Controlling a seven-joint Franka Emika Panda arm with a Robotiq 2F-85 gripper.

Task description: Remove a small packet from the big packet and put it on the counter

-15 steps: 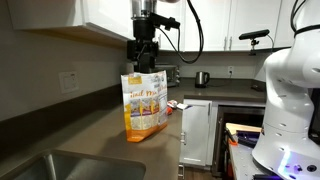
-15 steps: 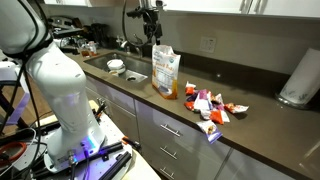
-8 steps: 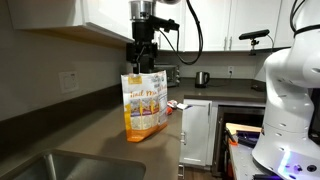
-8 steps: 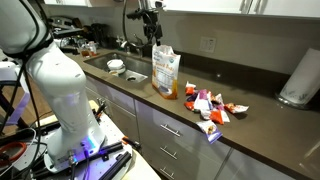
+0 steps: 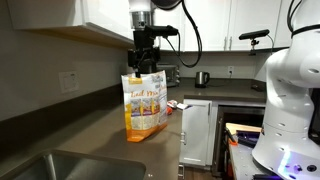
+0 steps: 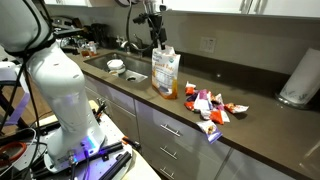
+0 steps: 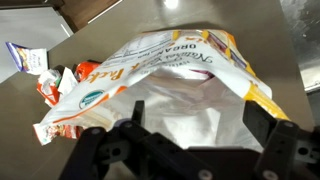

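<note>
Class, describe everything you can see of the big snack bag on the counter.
The big snack bag is tall and looks like crinkly plastic film. It is white above with orange-yellow lettering and has an orange-yellow bottom. It stands upright on its base on the dark counter. In the wrist view its top is open, showing a pale inside, but the contents cannot be made out. The open end effector hangs right over the mouth. Whether it touches the bag cannot be told.

End effector (image 5: 146, 68) downward, jaws apart
</note>
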